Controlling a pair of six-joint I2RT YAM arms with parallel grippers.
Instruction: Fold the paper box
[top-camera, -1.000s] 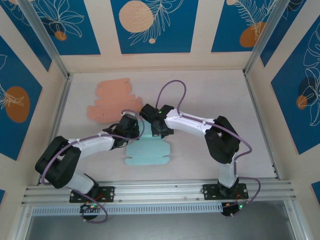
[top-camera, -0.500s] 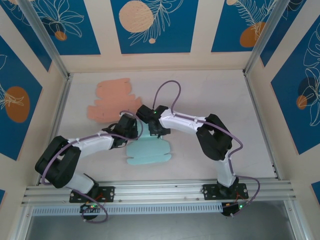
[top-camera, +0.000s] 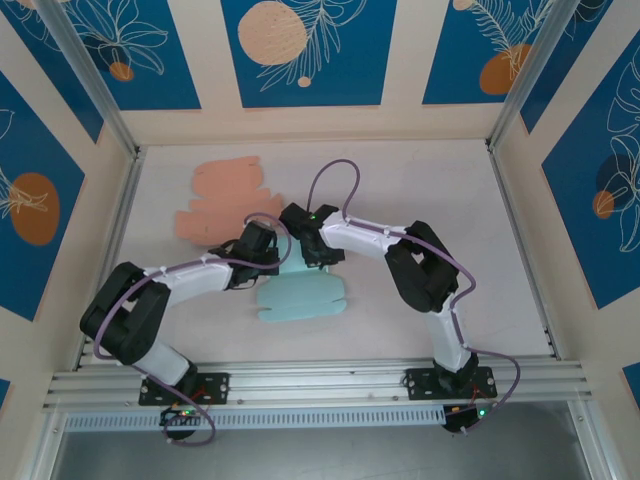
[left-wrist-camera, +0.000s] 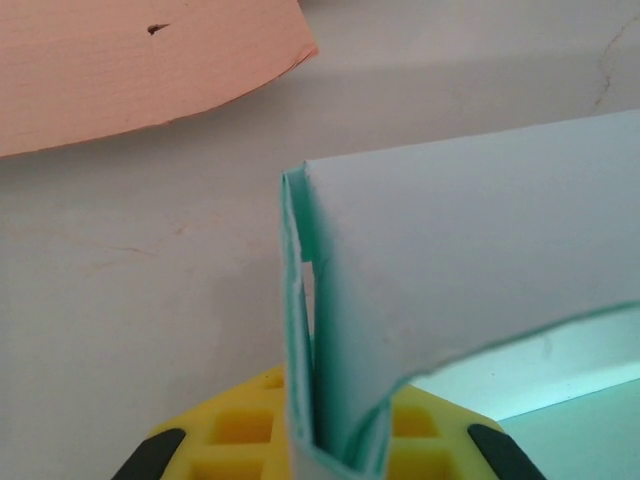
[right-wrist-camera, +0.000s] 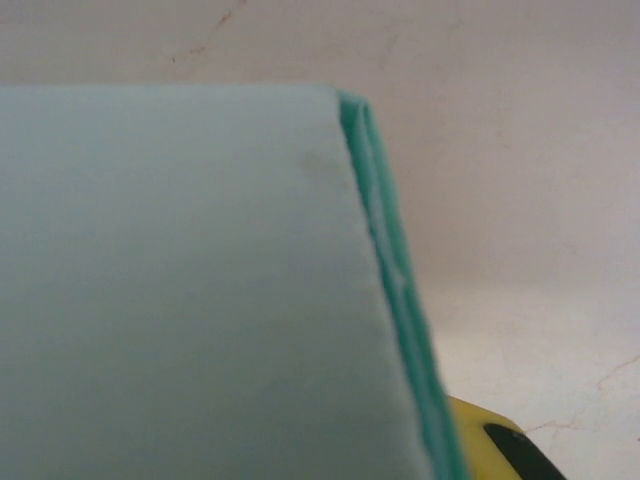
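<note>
teal box (top-camera: 300, 300) lies on the bench (top-camera: 430, 190) at lower centre of the top view, with its far edge turned up into a folded flap. left tool (left-wrist-camera: 330, 445) is pressed together on that flap, pinching the doubled sheet, which stands upright in the left wrist view. right tool (top-camera: 312, 256) sits at the same far edge, just beside the left tool; the sheet's edge runs against one yellow finger (right-wrist-camera: 497, 440), and whether it grips cannot be told. pink sheet (top-camera: 225, 200) lies flat at upper left, apart from the box.
</note>
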